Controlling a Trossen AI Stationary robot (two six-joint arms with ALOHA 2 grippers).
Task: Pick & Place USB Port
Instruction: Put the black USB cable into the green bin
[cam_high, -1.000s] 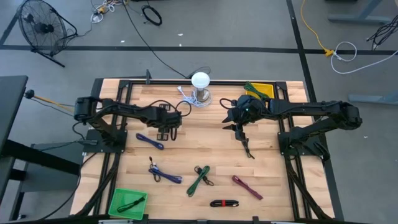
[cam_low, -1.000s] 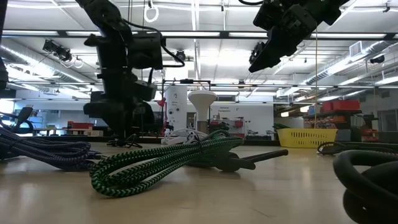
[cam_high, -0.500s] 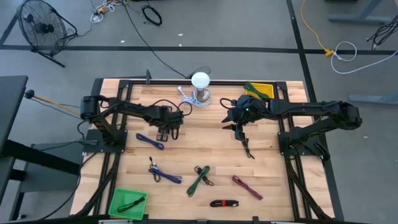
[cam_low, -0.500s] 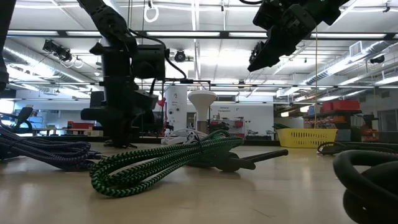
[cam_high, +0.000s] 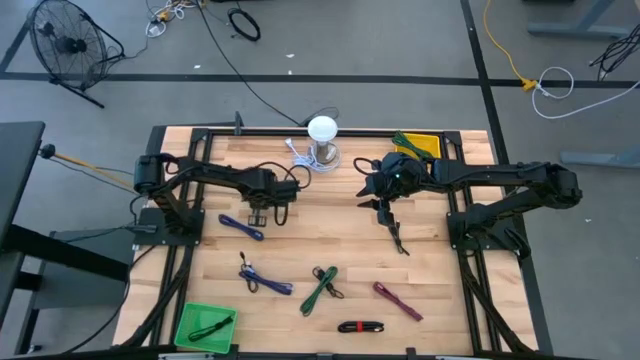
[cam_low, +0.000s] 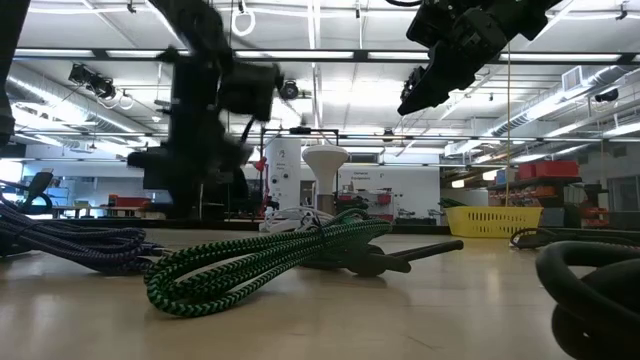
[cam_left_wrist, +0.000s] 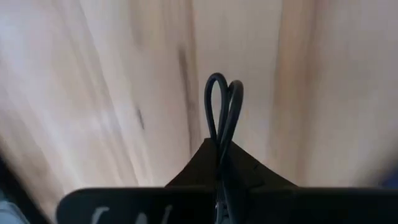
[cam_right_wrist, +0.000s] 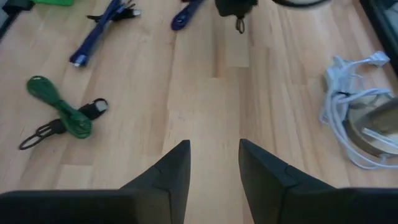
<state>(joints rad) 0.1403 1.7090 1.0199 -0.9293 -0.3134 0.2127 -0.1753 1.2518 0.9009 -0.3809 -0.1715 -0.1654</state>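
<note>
Left gripper: the left gripper (cam_high: 272, 212) sits over the left-centre of the table (cam_high: 330, 255), fingers pressed together on a thin black cable (cam_left_wrist: 222, 112)

Held thing: in the left wrist view a doubled loop of that black cable pokes out from between the closed fingertips, its long axis running straight ahead in line with the fingers; bare wood lies beneath, and whether the loop touches the board I cannot tell

Right gripper: the right gripper (cam_high: 384, 207) hangs over the right-centre of the table, well above the board in the low view, jaws spread and holding nothing

Key relation: the black cable is already in the left jaws, so the coming move turns on the drop point; the green bin (cam_high: 206, 326) at the near-left corner lies nearer this arm, the yellow bin (cam_high: 420, 145) at the far right belongs more to the other arm

Other cables: a blue cable (cam_high: 241, 227) just left of the left gripper, a second blue one (cam_high: 264, 279), a green cable (cam_high: 320, 288), a maroon cable (cam_high: 397, 299) and a black-and-red cable (cam_high: 360, 326) towards the near edge

Far edge: a white lamp (cam_high: 322, 134) with a white cable (cam_high: 299, 154) at its base

Judgement: grasp looks made, lift and carry to come; the thin pinch on a limp loop may slip
</note>
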